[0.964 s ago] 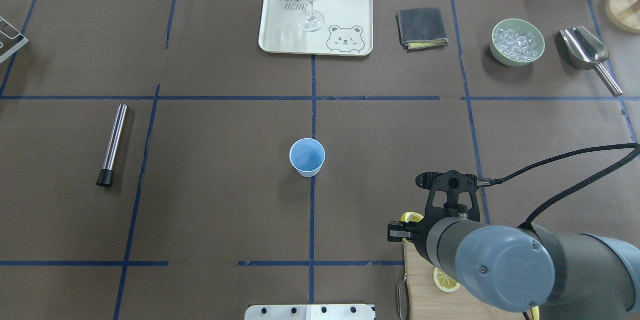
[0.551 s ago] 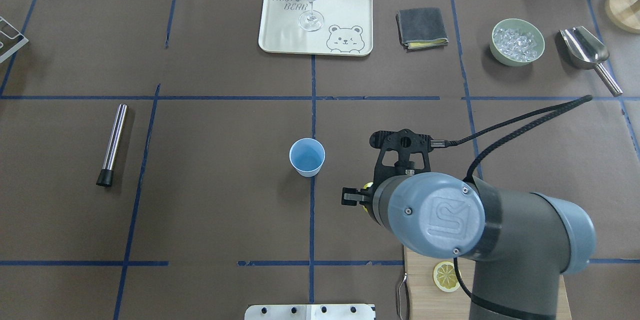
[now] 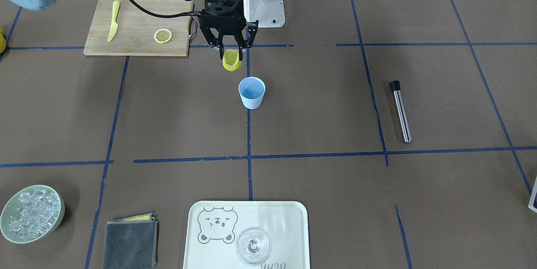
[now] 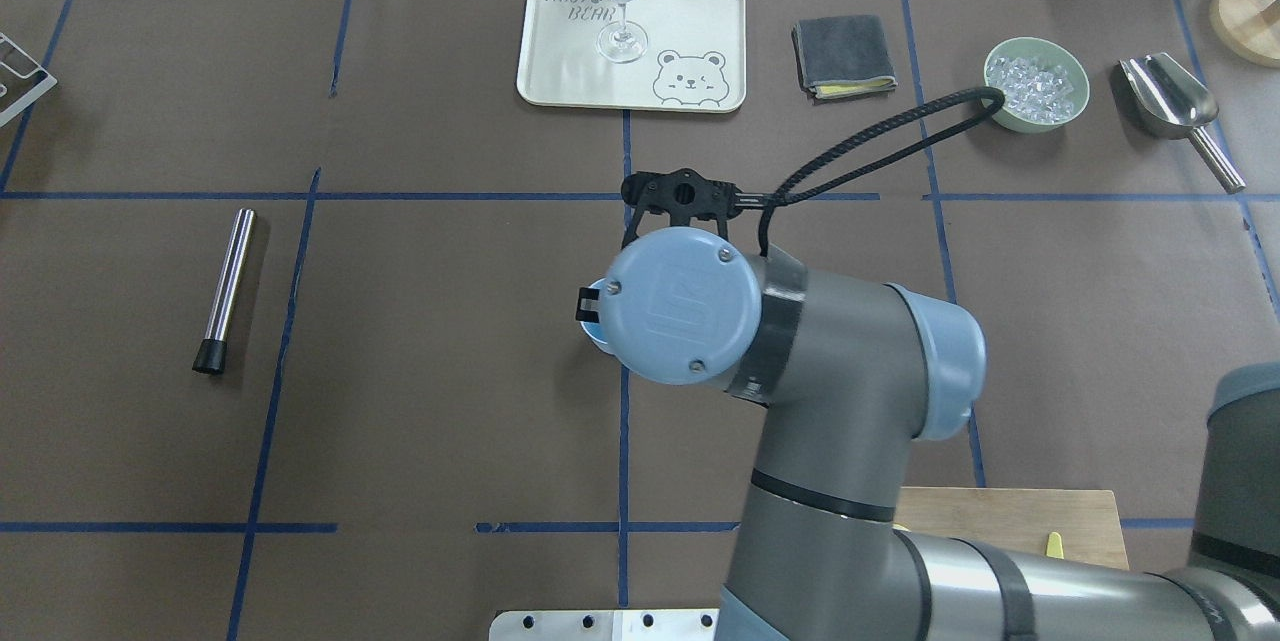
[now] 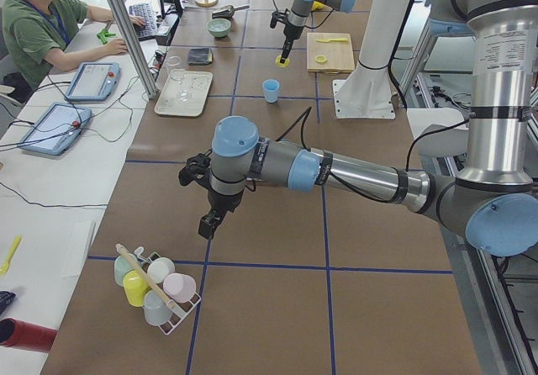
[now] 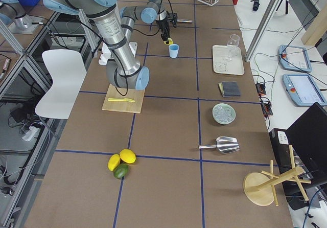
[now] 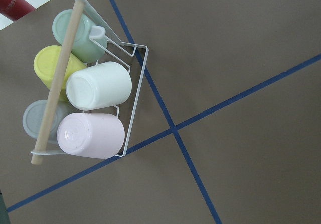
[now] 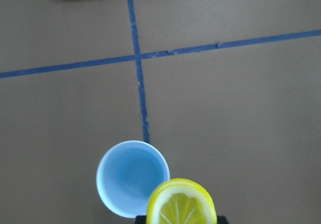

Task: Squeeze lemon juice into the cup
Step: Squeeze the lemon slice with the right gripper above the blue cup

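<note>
Since the juice has to fall inside the cup [image 3: 251,92], I am holding the lemon [image 3: 231,62] on edge, pinched in the right claw [image 3: 230,53], hanging just beside the rim and seemingly not over the mouth yet. Whether the left claw [image 5: 212,221] is gaping or closed, I cannot tell.

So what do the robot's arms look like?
The right arm and left arm are shiny grey tubes with round pale-blue joint caps, one showing a raised logo. The right arm's black two-finger pincer trails a black braided cable.
</note>
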`<action>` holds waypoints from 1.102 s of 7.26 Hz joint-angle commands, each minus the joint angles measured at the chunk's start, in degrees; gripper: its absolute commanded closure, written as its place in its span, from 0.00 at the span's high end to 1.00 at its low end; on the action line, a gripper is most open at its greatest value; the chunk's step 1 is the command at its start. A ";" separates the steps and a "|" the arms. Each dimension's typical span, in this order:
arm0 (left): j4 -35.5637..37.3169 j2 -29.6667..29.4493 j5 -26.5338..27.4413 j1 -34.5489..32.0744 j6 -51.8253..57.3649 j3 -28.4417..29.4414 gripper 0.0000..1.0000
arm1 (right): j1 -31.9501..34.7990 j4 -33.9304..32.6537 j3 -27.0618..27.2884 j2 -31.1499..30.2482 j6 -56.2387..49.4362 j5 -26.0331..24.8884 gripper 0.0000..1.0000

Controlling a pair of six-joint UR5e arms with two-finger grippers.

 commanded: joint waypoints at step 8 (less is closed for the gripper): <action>0.07 0.25 -0.09 -0.06 0.10 0.06 1.00 | 0.79 3.58 -13.81 5.16 -1.57 1.64 0.62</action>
